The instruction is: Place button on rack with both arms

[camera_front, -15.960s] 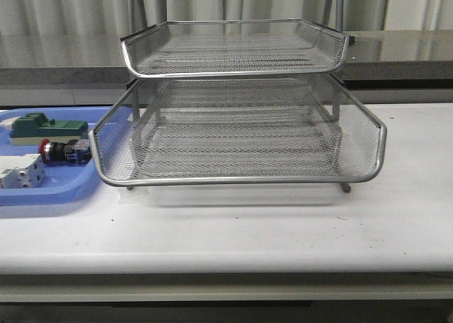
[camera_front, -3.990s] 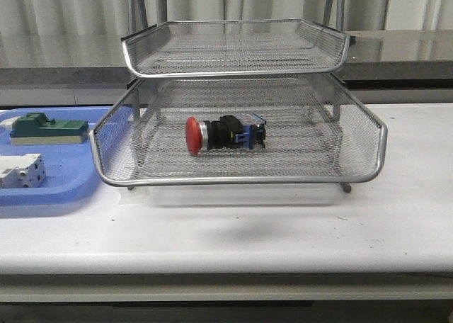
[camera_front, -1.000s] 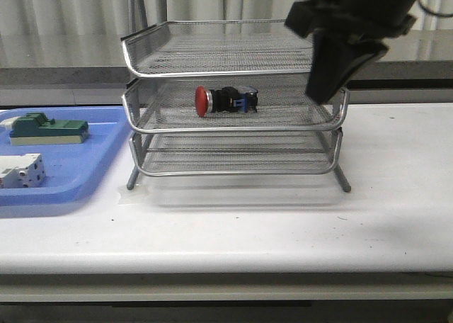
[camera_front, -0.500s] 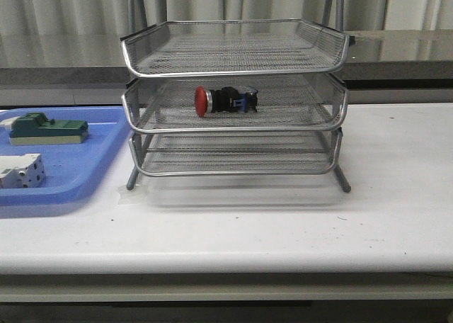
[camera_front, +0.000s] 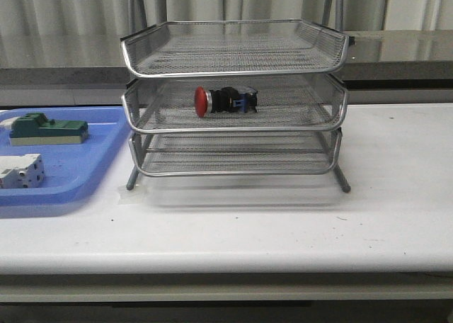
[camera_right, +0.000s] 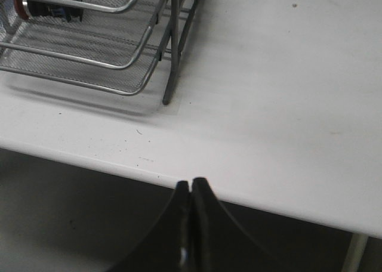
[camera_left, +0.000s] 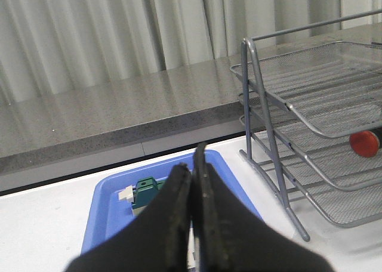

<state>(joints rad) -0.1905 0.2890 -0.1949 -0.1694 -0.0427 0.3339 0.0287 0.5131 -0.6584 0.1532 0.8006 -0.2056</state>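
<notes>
- The rack (camera_front: 233,100) is seen in the front view as three stacked trays of fine silver wire mesh, each edged with a rounded metal rim and carried on a thin rod frame.
- The button (camera_front: 225,100) is laid on its side in the middle tray, its glossy red mushroom cap turned toward 9 o'clock and the black and blue body toward 3 o'clock.
- At 9 o'clock of the rack a smooth blue plastic tray (camera_front: 67,185) is set on the matte white table (camera_front: 283,224); a green block (camera_front: 48,129) and a white breaker (camera_front: 21,171) are held in it.
- No arm is shown in the front view.
- Only in the left wrist view is the left gripper (camera_left: 192,173) shown, its black curved fingers pressed together on nothing.
- Only in the right wrist view is the right gripper (camera_right: 190,187) shown, likewise closed and empty, above the table edge.
</notes>
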